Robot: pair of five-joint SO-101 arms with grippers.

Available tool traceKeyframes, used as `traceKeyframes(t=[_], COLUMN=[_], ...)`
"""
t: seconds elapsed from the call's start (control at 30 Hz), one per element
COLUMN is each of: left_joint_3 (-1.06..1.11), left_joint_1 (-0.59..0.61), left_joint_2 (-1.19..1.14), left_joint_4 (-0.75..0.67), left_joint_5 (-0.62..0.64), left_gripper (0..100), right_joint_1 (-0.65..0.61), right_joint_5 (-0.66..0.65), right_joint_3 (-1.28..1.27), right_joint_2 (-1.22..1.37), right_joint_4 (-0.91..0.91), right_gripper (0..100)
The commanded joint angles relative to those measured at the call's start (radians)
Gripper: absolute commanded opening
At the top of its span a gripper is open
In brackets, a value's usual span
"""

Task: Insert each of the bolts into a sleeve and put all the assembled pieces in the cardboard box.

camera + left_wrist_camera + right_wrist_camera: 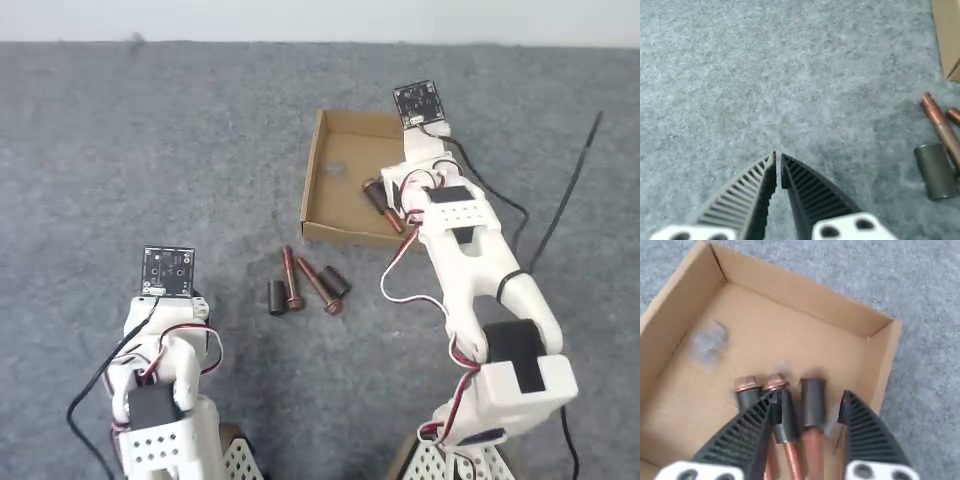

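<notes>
The cardboard box [335, 150] lies open on the grey carpet. My right gripper [810, 401] hangs open over its floor [765, 330]. An assembled bolt in its dark sleeve [812, 402] lies loosely between the fingers. Two more sleeved bolts [746, 390] lie just beside one finger [757, 420]. In the high view this right gripper [388, 205] is over the right side of the box. Out on the carpet lie a loose sleeve [277, 297], a copper bolt [291, 278], and a second bolt [318, 285] with a sleeve [336, 281] beside it. My left gripper [778, 159] is shut on nothing, left of that sleeve [935, 171] and bolt [941, 127].
The left arm's base [160, 400] stands at the near left and the right arm's base [500, 390] at the near right. Black cables [560, 210] trail right of the box. Bare carpet stretches to the left and far side.
</notes>
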State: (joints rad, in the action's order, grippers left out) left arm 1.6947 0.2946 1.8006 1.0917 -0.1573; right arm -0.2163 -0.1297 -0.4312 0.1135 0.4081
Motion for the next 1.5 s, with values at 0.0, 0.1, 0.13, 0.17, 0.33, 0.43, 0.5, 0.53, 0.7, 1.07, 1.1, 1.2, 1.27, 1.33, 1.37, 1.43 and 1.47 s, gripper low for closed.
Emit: traceKeyframes(t=[0.0,0.1,0.13,0.17,0.33,0.43,0.5,0.53,0.7,1.07,1.1,1.2,1.27,1.33,1.37,1.43,1.47], left_joint_3=[-0.010,-0.010,-0.010,-0.010,-0.010,-0.010,-0.010,-0.010,-0.010,-0.010,-0.010,-0.010,-0.010,-0.010,-0.010,-0.010,-0.010], left_joint_1=[0.006,0.006,0.006,0.006,0.006,0.006,0.006,0.006,0.006,0.006,0.006,0.006,0.008,0.008,0.008,0.008,0.008], left_joint_2=[0.021,0.021,0.021,0.021,0.021,0.021,0.021,0.021,0.021,0.021,0.021,0.021,0.021,0.021,0.021,0.021,0.021], left_joint_4=[-0.020,-0.020,-0.020,-0.020,-0.020,-0.020,-0.020,-0.020,-0.017,-0.014,-0.014,-0.014,-0.014,-0.015,-0.015,-0.015,-0.017], left_joint_5=[-0.009,-0.009,-0.009,-0.009,-0.009,-0.009,-0.009,-0.009,-0.009,-0.009,-0.009,-0.009,-0.009,-0.009,-0.009,-0.009,-0.009], left_gripper=[2,2,2,2,2,2,2,2,2,2,2,2,2,2,2,2,2], right_joint_1=[0.010,0.005,0.001,-0.001,-0.013,-0.061,-0.108,-0.133,-0.259,-0.412,-0.412,-0.414,-0.421,-0.421,-0.421,-0.421,-0.421], right_joint_5=[-0.014,-0.009,-0.008,-0.006,-0.015,-0.057,-0.092,-0.106,-0.110,-0.117,-0.115,-0.117,-0.115,-0.112,-0.112,-0.114,-0.114], right_joint_3=[0.055,0.058,0.058,0.058,0.057,0.046,0.028,0.014,-0.054,-0.285,-0.307,-0.358,-0.381,-0.390,-0.390,-0.385,-0.384], right_joint_2=[-0.038,-0.099,-0.131,-0.163,-0.328,-0.387,-0.414,-0.426,-0.495,-0.596,-0.596,-0.595,-0.595,-0.595,-0.593,-0.584,-0.570], right_joint_4=[0.025,0.139,0.183,0.236,0.450,0.553,0.621,0.651,0.769,0.639,0.604,0.518,0.479,0.458,0.456,0.456,0.452], right_gripper=[9.7,0.0,0.8,2.6,4.0,3.8,3.8,3.8,3.8,4.2,4.3,4.3,5.0,8.8,10.4,11.5,11.5])
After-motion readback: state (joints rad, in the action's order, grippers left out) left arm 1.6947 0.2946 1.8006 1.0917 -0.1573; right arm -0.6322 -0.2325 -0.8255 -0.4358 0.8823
